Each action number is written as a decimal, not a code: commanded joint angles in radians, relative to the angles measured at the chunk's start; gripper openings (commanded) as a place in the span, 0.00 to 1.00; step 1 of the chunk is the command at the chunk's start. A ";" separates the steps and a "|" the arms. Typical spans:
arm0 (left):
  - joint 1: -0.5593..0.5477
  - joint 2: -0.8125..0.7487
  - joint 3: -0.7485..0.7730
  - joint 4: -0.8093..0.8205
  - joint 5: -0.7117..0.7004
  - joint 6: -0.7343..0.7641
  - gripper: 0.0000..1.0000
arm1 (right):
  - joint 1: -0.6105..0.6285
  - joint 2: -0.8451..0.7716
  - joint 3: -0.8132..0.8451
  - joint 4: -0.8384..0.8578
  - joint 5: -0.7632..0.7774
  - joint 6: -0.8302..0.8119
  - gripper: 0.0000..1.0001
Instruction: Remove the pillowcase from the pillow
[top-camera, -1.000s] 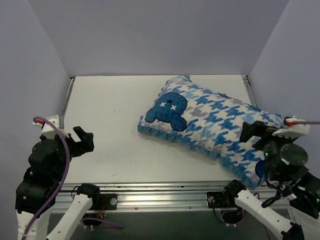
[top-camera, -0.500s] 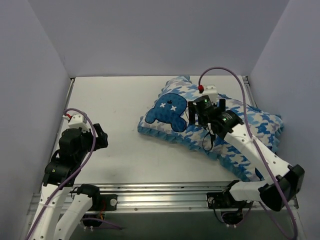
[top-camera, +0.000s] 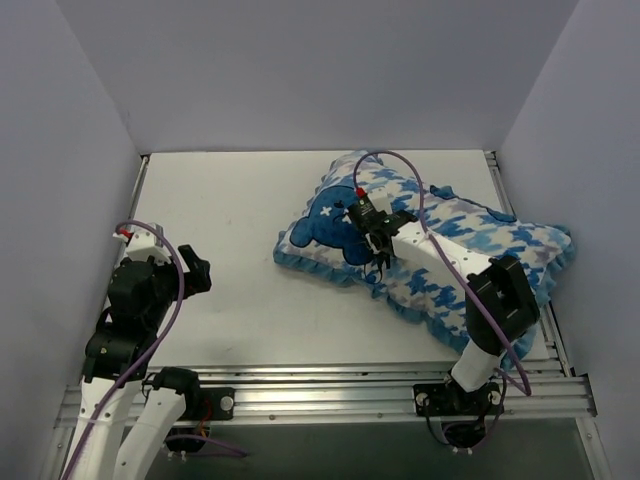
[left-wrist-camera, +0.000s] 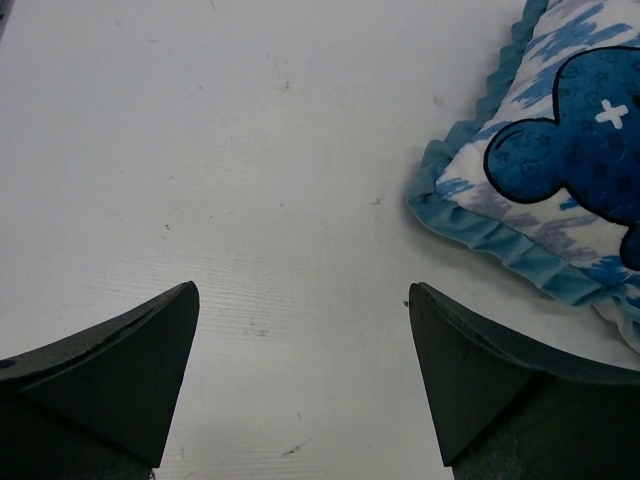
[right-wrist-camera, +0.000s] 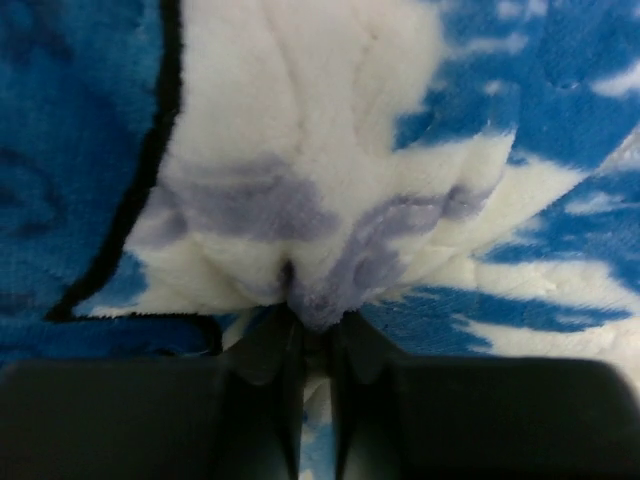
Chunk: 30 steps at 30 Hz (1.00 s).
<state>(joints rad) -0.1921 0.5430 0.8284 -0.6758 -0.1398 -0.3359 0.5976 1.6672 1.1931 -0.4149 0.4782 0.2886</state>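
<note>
The pillowcase, blue-and-white houndstooth with a dark blue bear face and teal ruffled trim, lies stuffed on the right half of the table. The pillow is hidden inside it. My right gripper sits on top of the pillowcase just right of the bear face, shut on a pinched fold of its fabric. At the left of the table my left gripper hangs open and empty. In its wrist view the left gripper has bare table between its fingers, and the pillowcase's corner shows at the upper right.
A white table is enclosed by grey walls at the back and both sides. A metal rail runs along the near edge, with both arm bases on it.
My right arm swung from the near right edge out over the pillowcase, came down beside the bear face and shut on a fold of fabric. The left arm came down a little.
</note>
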 joint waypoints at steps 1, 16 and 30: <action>0.010 -0.005 0.011 0.059 0.022 0.009 0.95 | 0.048 0.087 0.080 0.048 -0.128 0.061 0.00; 0.020 0.034 0.008 0.058 0.063 0.012 0.94 | 0.231 0.372 0.691 0.034 -0.273 0.117 0.51; 0.033 0.149 0.009 0.088 0.184 0.000 0.95 | 0.005 -0.201 0.171 -0.019 -0.248 0.007 0.80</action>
<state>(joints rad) -0.1669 0.6601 0.8284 -0.6556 -0.0208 -0.3332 0.5930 1.5284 1.4513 -0.3897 0.2237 0.3218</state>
